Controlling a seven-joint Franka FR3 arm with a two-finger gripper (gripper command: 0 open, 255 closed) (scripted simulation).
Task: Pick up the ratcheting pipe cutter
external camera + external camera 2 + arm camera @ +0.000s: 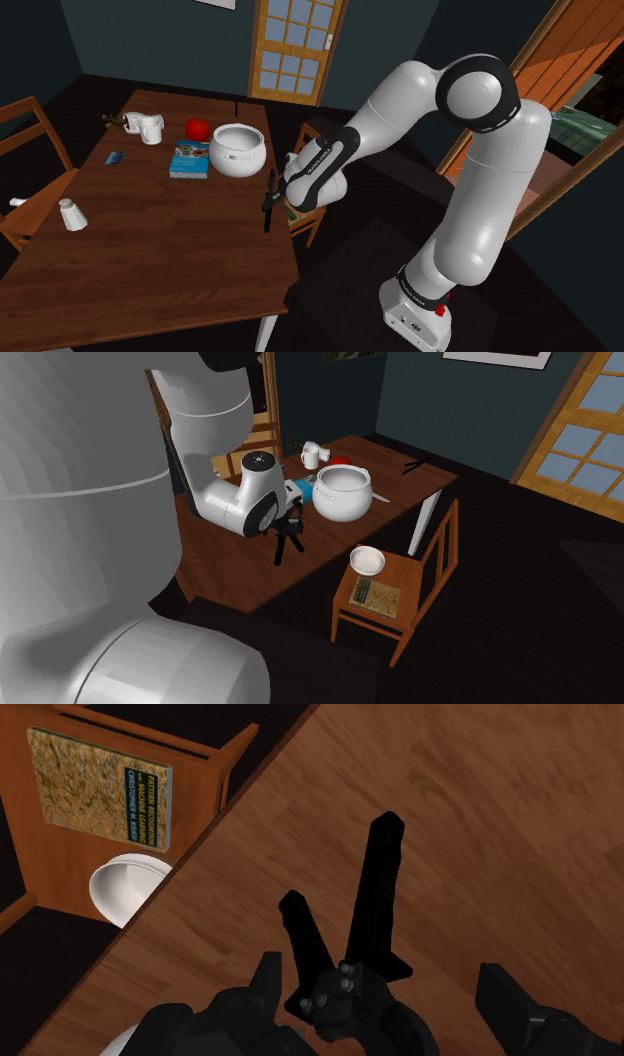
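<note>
Because the ratcheting pipe cutter (375, 904) reads as a rigid, all-black hand tool, I judge it stiff and fairly dense. Most of its weight is probably at the round head where the two handles join. It lies flat on the wooden table (480, 824), close to the edge that faces the chair (60, 874) carrying a book (100, 784) and a white bowl (130, 889).

The gripper (385, 989) hangs over the head end with its jaws spread wide and clasping nothing. One finger sits just beside the head, and the other stands apart from it with bare wood between.

The cutter's long axis runs from the head, which is under the gripper, out along the handles. These open in a narrow V, the longer one and the shorter one both leaning toward that table edge. Neither handle crosses the edge.

The best hold looks to be across the head or just beyond the joint, near the weight. The hard, smooth handles would likely swing or slip if pinched far out. The tool lies low, so the fingertips need to reach almost to the wood.
</note>
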